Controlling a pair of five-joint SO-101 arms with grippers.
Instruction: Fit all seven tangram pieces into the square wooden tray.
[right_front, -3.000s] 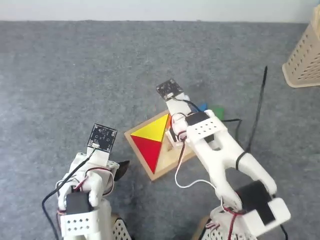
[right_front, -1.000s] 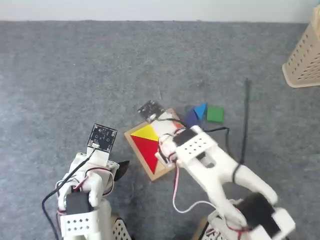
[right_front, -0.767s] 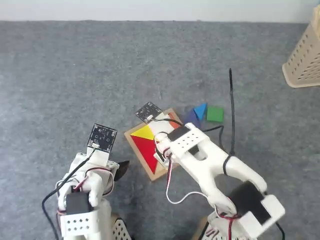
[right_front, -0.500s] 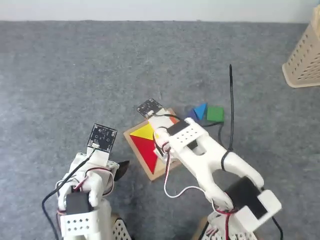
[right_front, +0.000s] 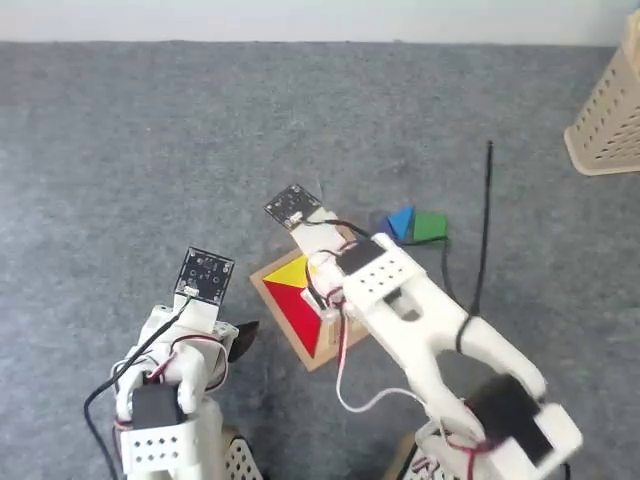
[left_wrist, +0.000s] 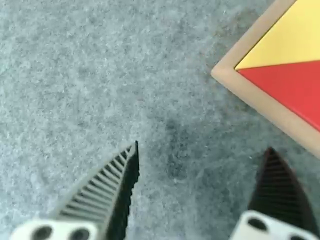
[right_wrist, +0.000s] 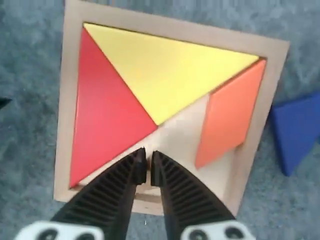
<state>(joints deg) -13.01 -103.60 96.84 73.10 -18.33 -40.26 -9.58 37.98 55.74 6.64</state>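
Note:
The square wooden tray (right_wrist: 170, 27) holds a red triangle (right_wrist: 105, 105), a yellow triangle (right_wrist: 170, 70) and an orange parallelogram (right_wrist: 230, 115). Bare wood shows between them. My right gripper (right_wrist: 147, 165) hangs shut just above the tray's bare floor, at the red triangle's tip, with nothing in it. A blue triangle (right_wrist: 297, 130) lies on the carpet beside the tray. In the high view the right arm (right_front: 385, 285) covers much of the tray (right_front: 275, 305). My left gripper (left_wrist: 200, 170) is open over the carpet, short of the tray's corner (left_wrist: 225, 75).
Beyond the tray in the high view lie a blue triangle (right_front: 402, 220), a green square (right_front: 432, 227) and a dark blue piece (right_front: 384, 230). A black cable (right_front: 482, 230) runs past them. A slatted basket (right_front: 610, 100) stands at the far right. Grey carpet covers the table.
The right arm swung from the tray's right side across to its left part, then drew back a little. The left arm has kept still.

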